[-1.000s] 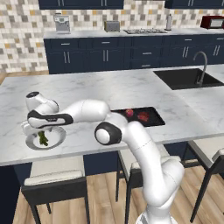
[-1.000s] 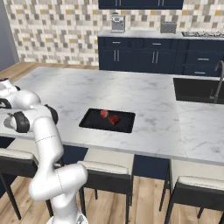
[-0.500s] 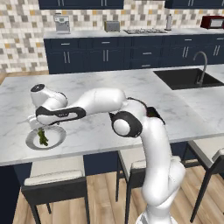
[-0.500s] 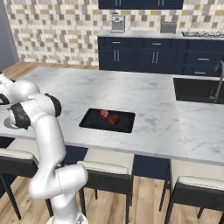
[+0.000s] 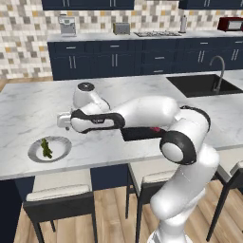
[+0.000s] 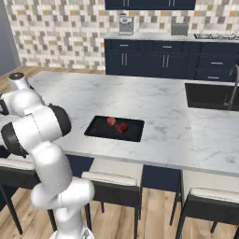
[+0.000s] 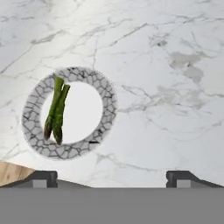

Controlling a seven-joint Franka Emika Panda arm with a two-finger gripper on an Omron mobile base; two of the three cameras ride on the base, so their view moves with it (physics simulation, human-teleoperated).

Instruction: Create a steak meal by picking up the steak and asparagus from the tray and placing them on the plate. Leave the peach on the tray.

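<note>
You see a white marble counter with grey veins and a soft sheen. Your plate has a mottled, stone-like grey rim around a smooth white centre. The asparagus looks matt and fibrous; the tray is flat matt black.

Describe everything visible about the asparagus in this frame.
The asparagus is a small bunch of thin dark-green stalks, lying flat on the left side of the plate, over its white centre with the tips reaching the mottled grey rim. Nothing else touches it; the open gripper is above and clear of it.
</note>
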